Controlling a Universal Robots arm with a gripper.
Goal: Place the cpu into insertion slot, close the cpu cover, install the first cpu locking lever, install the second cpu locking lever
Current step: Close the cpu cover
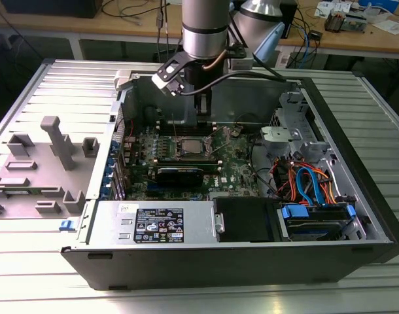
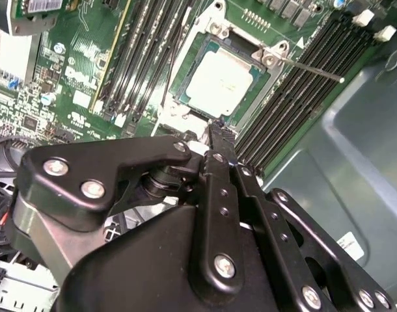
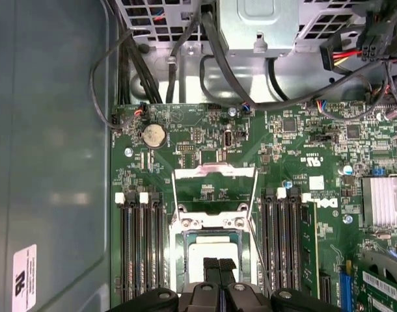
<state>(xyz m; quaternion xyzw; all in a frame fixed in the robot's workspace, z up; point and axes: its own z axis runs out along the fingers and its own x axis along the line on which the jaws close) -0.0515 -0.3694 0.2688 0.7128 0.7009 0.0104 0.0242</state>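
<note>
The cpu (image 3: 211,249) lies flat, silver top up, in the insertion slot (image 3: 183,246) on the green board; it is also in the second wrist view as cpu (image 2: 221,75) and in the exterior view as cpu (image 1: 191,148). The cpu cover (image 3: 215,171) is swung open, the board visible through its square hole. Two thin lever rods (image 3: 174,201) (image 2: 309,68) stick out, unlatched, on either side of the slot. My gripper (image 3: 219,265) (image 2: 218,130) (image 1: 201,129) hangs just over the slot's edge, its fingers shut together with nothing between them.
Black memory slots (image 3: 140,247) flank the slot on both sides. A coin battery (image 3: 153,134), a finned heat sink (image 3: 384,201) and cable bundles (image 1: 304,183) lie around it. The case wall (image 3: 49,162) is close by. A grey fixture tray (image 1: 49,157) sits outside the case.
</note>
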